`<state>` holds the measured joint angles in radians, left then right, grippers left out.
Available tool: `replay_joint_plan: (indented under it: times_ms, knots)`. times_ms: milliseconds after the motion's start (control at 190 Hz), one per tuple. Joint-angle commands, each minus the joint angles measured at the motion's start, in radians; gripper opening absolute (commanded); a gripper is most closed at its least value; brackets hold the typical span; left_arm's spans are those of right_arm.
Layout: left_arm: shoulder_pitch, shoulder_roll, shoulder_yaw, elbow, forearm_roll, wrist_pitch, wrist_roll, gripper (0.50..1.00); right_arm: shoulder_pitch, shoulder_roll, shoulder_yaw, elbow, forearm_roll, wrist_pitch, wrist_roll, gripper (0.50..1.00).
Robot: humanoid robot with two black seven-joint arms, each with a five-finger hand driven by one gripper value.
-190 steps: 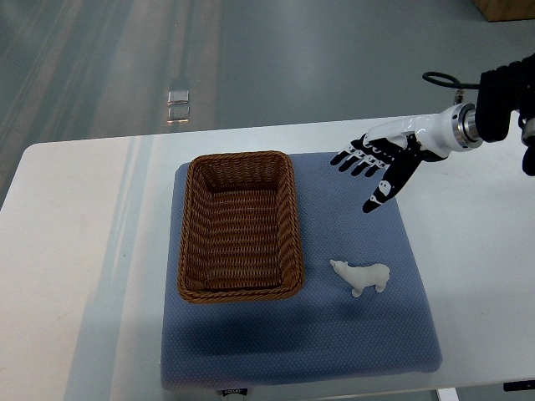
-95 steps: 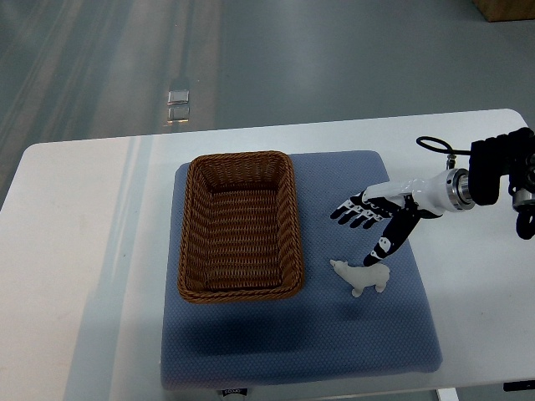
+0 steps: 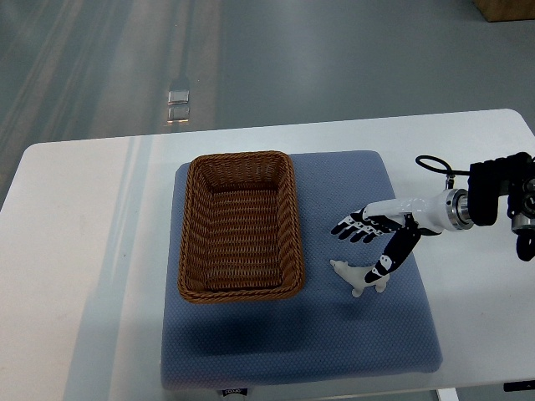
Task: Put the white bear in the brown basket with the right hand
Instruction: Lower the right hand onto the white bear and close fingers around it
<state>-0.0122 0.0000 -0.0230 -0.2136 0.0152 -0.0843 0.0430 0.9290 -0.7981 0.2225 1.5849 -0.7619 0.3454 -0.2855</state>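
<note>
Beneath right robot hand [image 3: 374,242], white bear [image 3: 359,277].

Basket [image 3: 240,225]: on your mat [image 3: 334,334], left half.
Bear [image 3: 359,278]: right of basket, seemingly touching your right hand [image 3: 376,238].

No legible text, labels or numbers anywhere.

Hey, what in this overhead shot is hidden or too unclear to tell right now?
- Top view: part of the white bear lies under the right hand; whether the thumb touches it cannot be told.
- The brown basket: its near inner wall is hidden by the rim.
- The blue mat: the small label at its front edge is too small to read.
- Left arm: out of frame.
</note>
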Motion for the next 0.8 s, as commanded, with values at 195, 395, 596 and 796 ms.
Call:
replay_joint_plan:
  times_ms: [195,395,596,796]
  knots:
    - [0.000,0.000,0.000,-0.001,0.000,0.000,0.000,1.000,-0.059,0.004,0.000,0.001,-0.082,-0.025,0.035,0.858]
    - [0.000,0.000,0.000,0.000,0.000,0.000,0.000,1.000,-0.101,0.005,-0.002,0.001,-0.132,-0.057,0.048,0.829]
    - [0.000,0.000,0.000,0.000,-0.001,0.000,0.000,1.000,-0.130,0.007,-0.002,0.001,-0.157,-0.078,0.051,0.809]
    - [0.000,0.000,0.000,0.000,-0.001,0.000,0.000,1.000,-0.142,0.022,-0.002,0.000,-0.175,-0.118,0.063,0.691]
